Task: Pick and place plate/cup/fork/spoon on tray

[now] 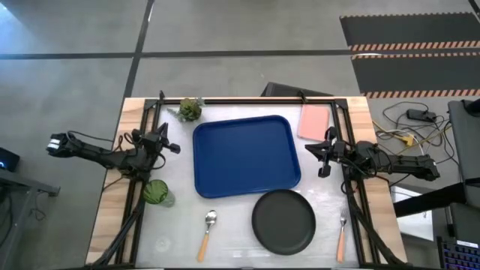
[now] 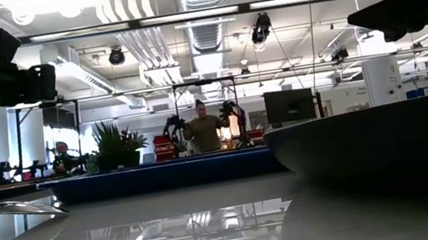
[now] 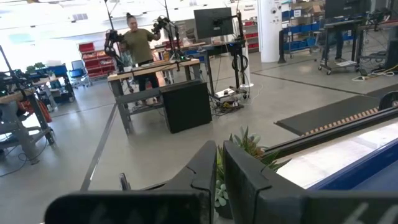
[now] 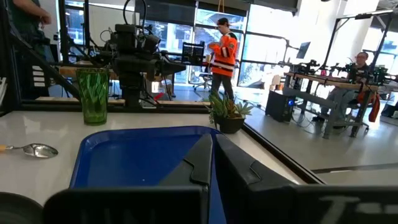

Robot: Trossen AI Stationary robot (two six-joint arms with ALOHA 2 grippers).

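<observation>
- While nothing is yet on the large dark blue plastic tray (image 1: 246, 156), the left hand (image 1: 171, 147) hovers over the table's (image 1: 232, 251) left side just beside the tray's left edge, fingers pressed narrow and holding nothing; it looks parked, waiting.
- Close to the left edge, the translucent green glass cup (image 1: 156, 192) stands upright, near that hand, probably laid out within its reach.
- Beside the far left corner sits a small green leafy plant (image 1: 189, 109), apparently a distractor.
- Along the near edge lies the spoon (image 1: 208, 233) with silver bowl and orange handle, bowl toward the tray.
- At mid-table the tray is bare, so the task seems barely begun.
- Right of the spoon, the round matte black plate (image 1: 283, 221) rests almost touching the tray's near right corner.
- Further right lies the orange-handled fork (image 1: 341, 236), tines toward the far edge.
- By the far right corner lies a flat pink rectangle (image 1: 314, 121).
- Over the right side, the right hand (image 1: 321, 157) hangs narrow and empty.
</observation>
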